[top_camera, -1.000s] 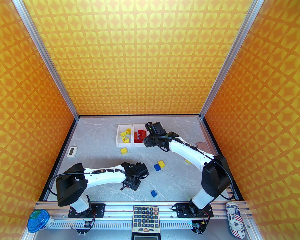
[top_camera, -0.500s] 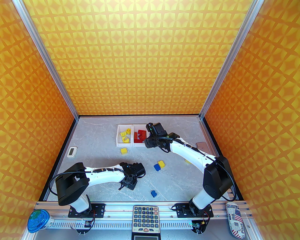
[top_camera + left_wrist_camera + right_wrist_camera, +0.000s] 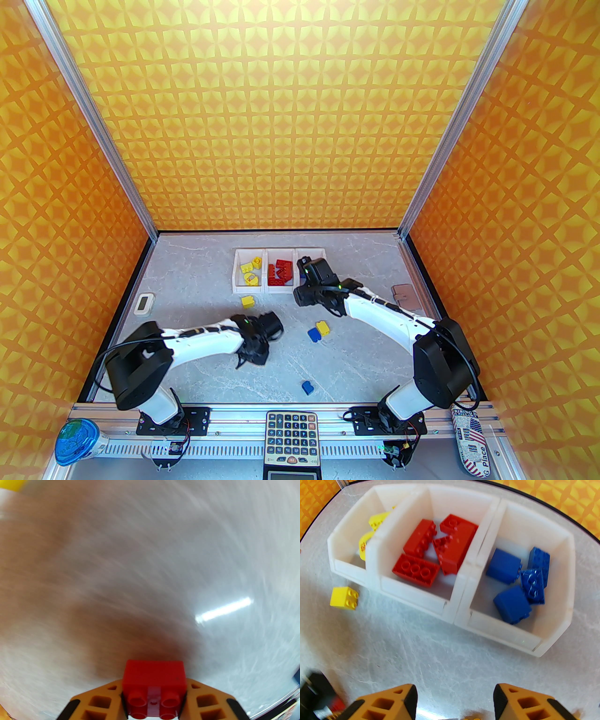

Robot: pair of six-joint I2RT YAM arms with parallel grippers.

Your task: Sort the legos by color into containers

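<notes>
Three white bins (image 3: 412, 597) joined in a row at the far middle of the tabletop (image 3: 197, 272): yellow bricks (image 3: 376, 521) in the left, red bricks (image 3: 420, 538) in the middle, blue bricks (image 3: 512, 603) in the right. Clamped between the left jaws, a red brick (image 3: 153, 679), studs toward the camera, over blurred bare tabletop. Apart and empty, the right jaws, just in front of the bins. Loose on the tabletop: a yellow brick (image 3: 344, 594) just before the left bin, a blue-and-yellow pair (image 3: 318, 331) touching at the middle, a blue brick (image 3: 307, 387) by the near edge. Bare room left of the bins; a white device (image 3: 144, 303) at the left edge, a brownish pad (image 3: 405, 295) at the right.
</notes>
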